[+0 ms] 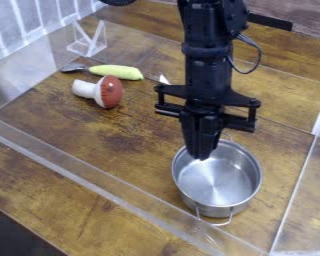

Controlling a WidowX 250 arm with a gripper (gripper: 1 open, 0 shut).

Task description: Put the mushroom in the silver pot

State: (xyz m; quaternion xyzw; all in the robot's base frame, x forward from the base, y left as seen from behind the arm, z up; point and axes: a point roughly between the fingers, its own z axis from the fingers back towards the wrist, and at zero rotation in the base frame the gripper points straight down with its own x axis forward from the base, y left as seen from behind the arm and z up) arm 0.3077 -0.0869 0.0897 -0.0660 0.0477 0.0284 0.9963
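- Looks like a robot lab test bench, not a real kitchen.
- Clear plastic walls [83, 178] fence in a wooden table [109, 140].
- A black robot arm [207, 60] stands over toy food [100, 91] and a pot [218, 177].

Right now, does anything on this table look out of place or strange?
Nothing is spilled or broken. One thing is odd: the gripper is shut and empty, pointing down at the rim of the silver pot, while the mushroom lies on its side, apart to the left, beside a yellow-green piece.
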